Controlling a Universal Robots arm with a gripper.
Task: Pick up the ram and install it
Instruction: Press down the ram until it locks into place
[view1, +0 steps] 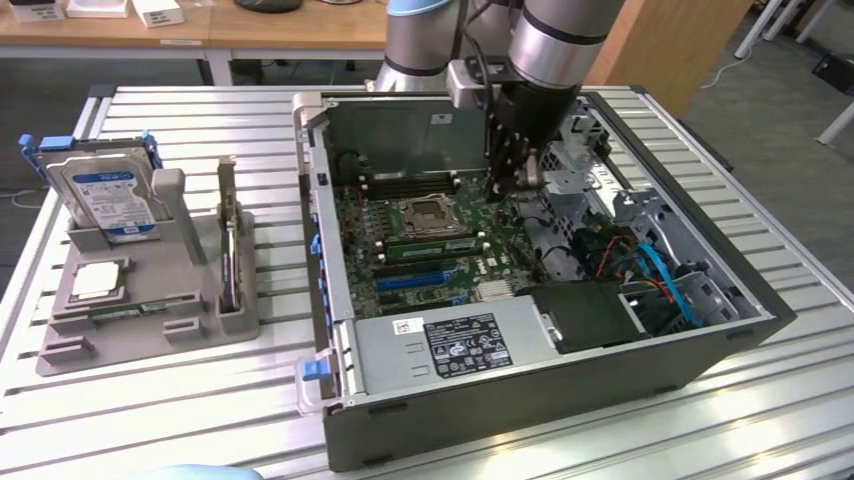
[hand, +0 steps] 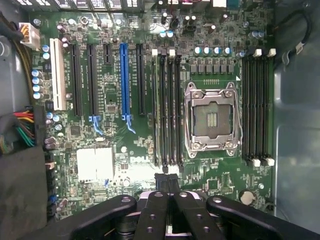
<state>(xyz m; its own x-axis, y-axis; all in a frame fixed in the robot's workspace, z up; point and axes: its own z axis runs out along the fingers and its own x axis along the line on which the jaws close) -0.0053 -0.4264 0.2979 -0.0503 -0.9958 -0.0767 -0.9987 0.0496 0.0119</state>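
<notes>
Exterior view looks down from high; wrist view faces the shared motherboard (view1: 427, 235) closely.

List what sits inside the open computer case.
Inside the computer case: green motherboard with empty processor socket, memory slots, a blue expansion slot, the power supply, cables. The arm covers the board beneath it.

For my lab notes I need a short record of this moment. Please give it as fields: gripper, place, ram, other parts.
gripper: gripper shut, above the motherboard
place: inside the open computer case, beside the empty processor socket
ram: one green stick sits in a slot near the socket; no stick is held
other parts: hard drive upright in grey holder
</notes>
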